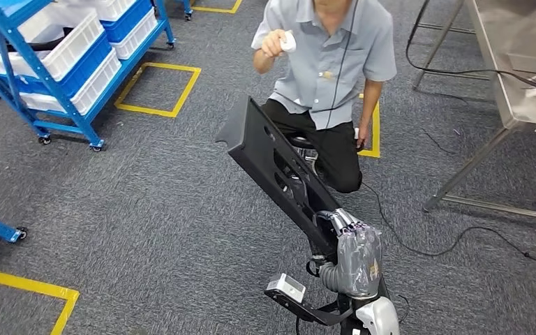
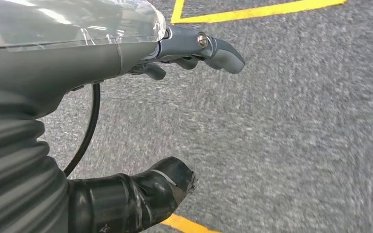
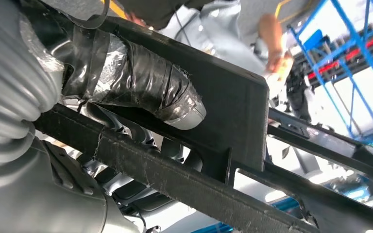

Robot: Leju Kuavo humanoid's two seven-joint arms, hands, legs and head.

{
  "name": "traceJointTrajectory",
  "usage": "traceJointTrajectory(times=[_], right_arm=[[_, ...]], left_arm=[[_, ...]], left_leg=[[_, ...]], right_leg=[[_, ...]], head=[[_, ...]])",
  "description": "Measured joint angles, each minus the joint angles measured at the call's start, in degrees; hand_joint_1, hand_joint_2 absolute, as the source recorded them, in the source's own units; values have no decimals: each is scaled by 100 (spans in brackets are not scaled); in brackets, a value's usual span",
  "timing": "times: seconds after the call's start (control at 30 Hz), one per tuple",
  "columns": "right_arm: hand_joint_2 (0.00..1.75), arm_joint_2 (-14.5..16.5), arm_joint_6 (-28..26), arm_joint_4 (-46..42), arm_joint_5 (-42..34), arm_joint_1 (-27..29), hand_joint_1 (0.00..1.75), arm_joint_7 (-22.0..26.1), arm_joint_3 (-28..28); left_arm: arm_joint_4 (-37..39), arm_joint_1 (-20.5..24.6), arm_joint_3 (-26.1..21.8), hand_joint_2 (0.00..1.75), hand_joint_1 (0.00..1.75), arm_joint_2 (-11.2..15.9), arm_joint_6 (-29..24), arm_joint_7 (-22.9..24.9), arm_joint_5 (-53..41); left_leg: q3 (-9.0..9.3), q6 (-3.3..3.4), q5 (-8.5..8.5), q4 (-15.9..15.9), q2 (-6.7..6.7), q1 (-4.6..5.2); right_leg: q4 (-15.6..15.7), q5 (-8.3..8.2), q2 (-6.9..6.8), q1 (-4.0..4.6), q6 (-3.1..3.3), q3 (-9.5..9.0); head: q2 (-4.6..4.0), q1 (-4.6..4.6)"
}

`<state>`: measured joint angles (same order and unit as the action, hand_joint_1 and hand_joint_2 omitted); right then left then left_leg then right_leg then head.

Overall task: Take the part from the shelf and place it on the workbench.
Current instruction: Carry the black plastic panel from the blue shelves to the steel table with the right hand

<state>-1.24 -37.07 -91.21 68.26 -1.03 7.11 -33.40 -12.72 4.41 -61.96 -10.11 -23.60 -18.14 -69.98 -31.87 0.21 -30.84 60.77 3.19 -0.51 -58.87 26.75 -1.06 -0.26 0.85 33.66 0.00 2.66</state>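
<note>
Clearly our right hand (image 1: 354, 252) grips the long black part (image 1: 279, 164) by its lower end, mid-frame; our left hand (image 2: 126, 121) hangs open over carpet, holding nothing. Stiff and top-heavy, we judge; grasp nearer the middle.

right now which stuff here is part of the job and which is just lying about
Job:
- black part, gripped by right hand
- steel workbench, to the right
- blue shelf

Lying about:
- white bins
- floor cable
- sitting person
- yellow floor tape
</note>
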Motion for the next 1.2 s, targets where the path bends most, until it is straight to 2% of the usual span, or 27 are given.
traceJointTrajectory(times=[0.07,0.1,0.13,0.17,0.2,0.23,0.3,0.37,0.43,0.5,0.57,0.6,0.63,0.67,0.7,0.73,0.8,0.83,0.87,0.93,0.97,1.03,1.07,1.1,1.13,1.17,1.2], right_arm=[[175,1,-4,-25,-18,4,175,12,10],[175,2,-4,-30,-23,9,175,16,12],[175,2,-4,-32,-26,19,175,19,13],[175,2,-4,-33,-28,28,175,19,15],[175,2,-4,-37,-29,36,175,19,17],[175,2,-5,-41,-31,42,175,19,20],[175,2,-10,-54,-36,50,175,20,36],[175,2,-14,-67,-49,70,175,26,68],[175,2,-16,-78,-66,109,175,38,112],[175,2,-19,-91,-74,141,175,48,154],[175,2,-22,-101,-74,152,175,52,180],[175,1,-23,-102,-74,157,175,54,190],[175,1,-23,-102,-74,166,175,54,197],[175,0,-22,-102,-74,175,175,54,203],[175,0,-22,-102,-74,183,175,54,207],[175,1,-22,-103,-74,186,175,54,210],[175,2,-23,-107,-74,182,175,54,214],[175,2,-26,-112,-74,181,175,55,217],[175,2,-30,-117,-74,184,175,57,225],[175,2,-38,-129,-74,201,175,61,244],[175,2,-42,-137,-74,214,175,63,252],[175,5,-58,-151,-74,221,175,69,258],[175,10,-65,-154,-74,223,175,73,258],[175,14,-70,-154,-74,223,175,77,259],[175,18,-71,-153,-74,228,175,79,260],[175,19,-71,-153,-74,237,175,80,260],[175,19,-72,-153,-74,245,175,80,260]], left_arm=[[0,-11,0,175,0,-1,2,-4,-1],[0,-17,0,175,0,-2,3,-3,-3],[0,-20,0,175,0,-4,4,-3,-6],[0,-23,-1,175,0,-5,5,-2,-9],[0,-22,-1,175,0,-4,6,0,-12],[0,-21,-2,175,0,-1,6,2,-13],[0,-26,-3,175,0,4,5,3,-14],[0,-16,-3,175,0,5,4,0,-16],[0,9,-2,175,0,5,4,-3,-17],[0,12,-3,175,0,5,2,-1,-16],[0,-1,-4,175,0,7,0,3,-16],[0,-7,-4,175,0,7,0,3,-16],[0,-11,-4,175,0,8,0,4,-16],[0,-11,-4,175,0,8,1,4,-16],[0,-9,-4,175,0,8,1,4,-16],[0,-5,-4,175,0,7,2,4,-16],[0,-1,-4,175,0,5,2,4,-17],[0,-2,-4,175,0,5,2,5,-18],[0,-2,-4,175,0,4,2,5,-19],[0,2,-4,175,0,3,1,7,-19],[0,8,-4,175,0,3,1,7,-19],[0,13,-4,175,0,4,-1,8,-20],[0,8,-4,175,0,5,-2,9,-21],[0,0,-4,175,0,5,-2,11,-21],[0,-7,-4,175,0,5,-2,13,-22],[0,-13,-4,175,0,5,-3,15,-22],[0,-16,-5,175,0,7,-3,16,-22]], left_leg=[[-297,-30,-368,668,-204,-15],[-478,-42,-524,1052,-241,-17],[-618,-52,-591,1332,-257,-20],[-665,-56,-537,1398,-260,-23],[-607,-56,-372,1233,-267,-28],[-462,-55,-138,885,-303,-41],[-153,-46,180,162,-504,-68],[-45,-19,229,-112,-641,-71],[-41,44,254,-144,-569,-62],[-26,130,290,-189,-457,-62],[-23,185,304,-213,-332,-46],[-26,197,302,-213,-264,-32],[-27,203,298,-213,-195,-20],[-25,208,292,-213,-125,-9],[-19,209,285,-213,-59,-1],[-7,208,277,-213,0,5],[18,188,252,-208,102,24],[27,172,241,-206,151,36],[35,152,231,-207,205,45],[56,101,215,-221,323,57],[61,70,183,-199,300,51],[-60,12,-29,102,52,33],[-210,-10,-210,437,-114,15],[-394,-29,-390,825,-214,7],[-562,-46,-512,1175,-252,0],[-661,-58,-527,1364,-262,-7],[-655,-65,-422,1326,-266,-15]], right_leg=[[14,-16,87,-10,45,-12],[12,-17,138,-8,53,-10],[8,-17,201,-5,56,-12],[3,-17,264,-6,55,-15],[-6,-14,333,-10,51,-21],[-19,-8,402,-16,41,-28],[-66,13,523,-17,0,-10],[-94,6,611,-17,-68,41],[-91,-12,672,-33,-134,73],[-260,112,511,-32,-176,152],[-841,446,253,-25,-208,415],[-1225,620,194,-28,-220,593],[-1522,720,171,-31,-225,729],[-1644,717,162,-33,-222,781],[-1547,610,147,-30,-209,725],[-1230,424,99,-20,-185,555],[-442,124,-154,46,-114,150],[-184,58,-259,85,-80,25],[-65,52,-312,118,-55,-22],[-23,33,-204,127,-10,-15],[9,11,-138,111,16,-24],[73,-37,-18,64,77,-50],[81,-49,40,55,93,-51],[77,-53,106,49,106,-47],[67,-53,177,48,112,-43],[53,-50,255,47,112,-41],[34,-44,334,43,108,-41]], head=[[0,-8],[0,-11],[0,-11],[0,-11],[0,-11],[0,-11],[0,-10],[0,-10],[0,-10],[0,-4],[0,5],[0,8],[0,8],[0,7],[0,8],[0,7],[0,8],[0,6],[0,5],[0,0],[0,1],[0,-5],[0,-11],[0,-16],[0,-19],[0,-20],[0,-19]])
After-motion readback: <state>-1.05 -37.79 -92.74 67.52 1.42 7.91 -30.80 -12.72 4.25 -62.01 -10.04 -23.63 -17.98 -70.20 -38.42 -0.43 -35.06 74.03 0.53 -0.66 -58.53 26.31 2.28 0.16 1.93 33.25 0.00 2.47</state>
